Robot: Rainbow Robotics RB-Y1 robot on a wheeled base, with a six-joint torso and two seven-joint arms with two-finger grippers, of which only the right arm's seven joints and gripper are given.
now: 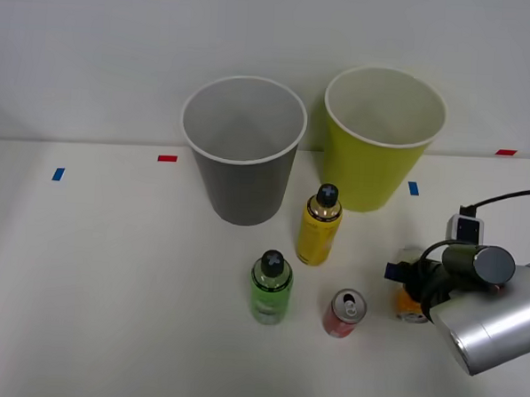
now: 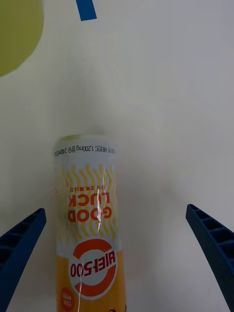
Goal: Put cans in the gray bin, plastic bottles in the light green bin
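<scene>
The gray bin [image 1: 240, 175] and the light green bin [image 1: 374, 173] stand side by side at the back of the table. In front of them a yellow plastic bottle [image 1: 318, 228] and a green plastic bottle [image 1: 270, 288] stand upright with black caps. A red can [image 1: 343, 313] stands right of the green bottle. My right gripper [image 1: 408, 279] [image 2: 116, 210] is open around a white-and-orange plastic bottle [image 1: 410, 306] [image 2: 90, 219], which appears to lie on its side. It sits nearer one blue finger [image 2: 22, 239] than the other, touching neither.
Blue tape [image 1: 413, 188] [image 2: 86, 9] marks the table near the light green bin [image 2: 17, 34]. Red tape marks [image 1: 167, 158] lie at the back and front edges. The table's right edge is close behind my arm [image 1: 490, 321].
</scene>
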